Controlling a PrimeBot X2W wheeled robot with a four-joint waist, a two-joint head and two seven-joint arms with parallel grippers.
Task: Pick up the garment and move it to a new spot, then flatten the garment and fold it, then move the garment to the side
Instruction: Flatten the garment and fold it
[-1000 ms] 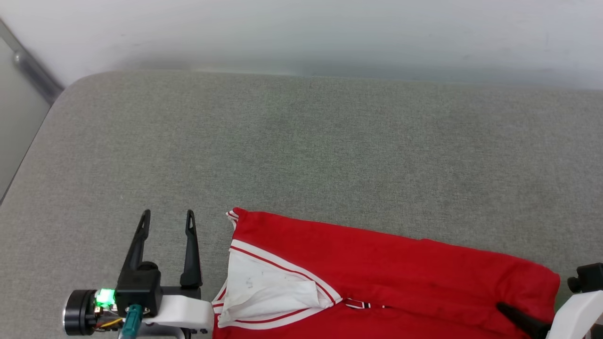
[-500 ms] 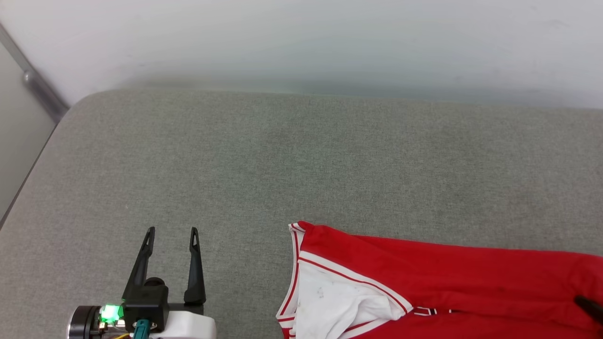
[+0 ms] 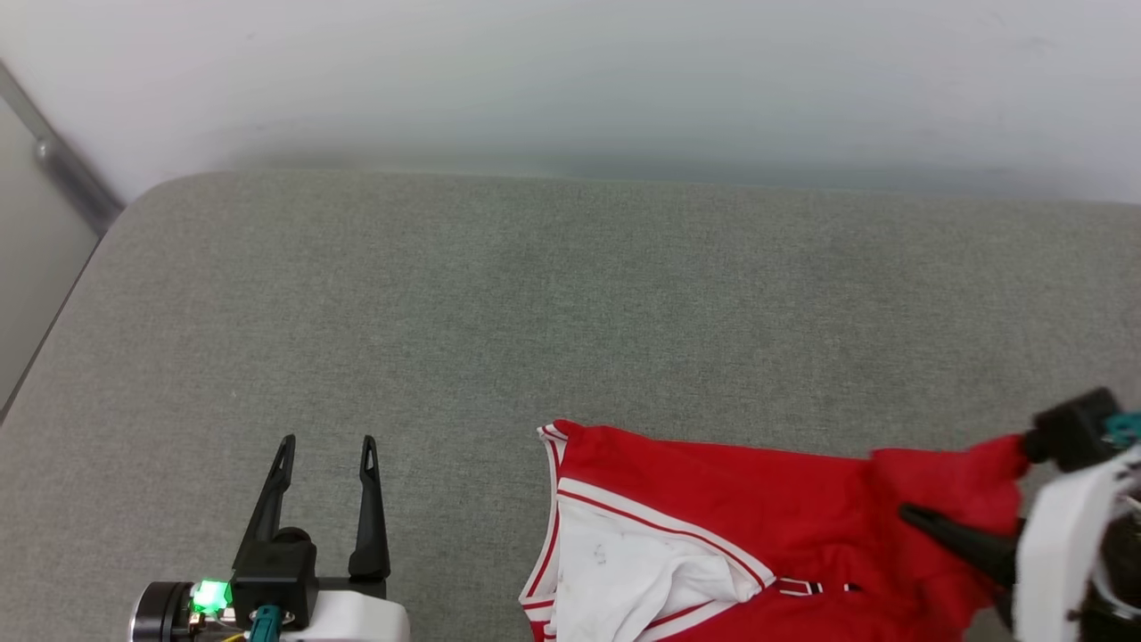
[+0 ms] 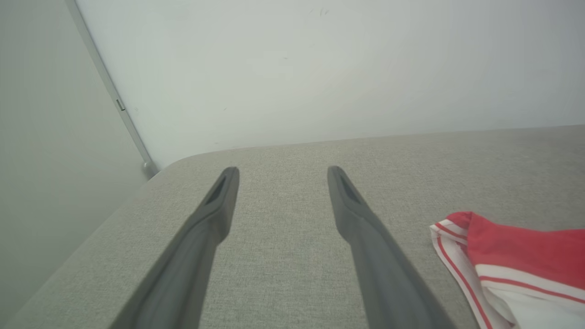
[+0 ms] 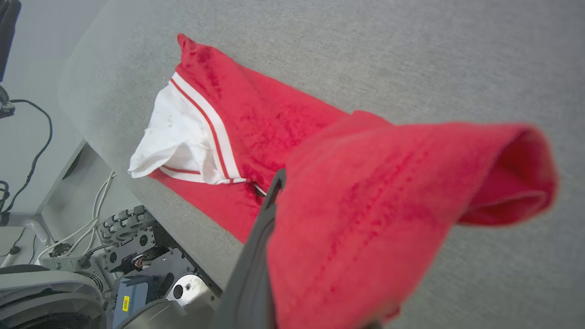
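Note:
The garment point(image 3: 713, 499), red with a white sleeve and striped trim, lies along the near edge of the grey padded surface point(image 3: 570, 303). My right gripper point(image 3: 936, 517) is shut on its right end, and a bunch of red cloth hangs lifted off the surface. In the right wrist view the garment point(image 5: 388, 192) drapes over one dark finger point(image 5: 260, 237) and hides the other. My left gripper point(image 3: 326, 443) is held open above the surface, well left of the garment's striped corner. The left wrist view has the left gripper point(image 4: 282, 171) with nothing in it and the garment point(image 4: 516, 256) at the lower right.
A white wall point(image 3: 570, 80) runs behind the padded surface. The surface rounds off at its left corner beside a metal rail point(image 3: 62, 169). Below the near edge sit the robot's base and cables point(image 5: 91, 256).
The garment has slid to the right, away from the left gripper. Its right end has since risen off the surface in the right gripper. The left gripper has stayed put.

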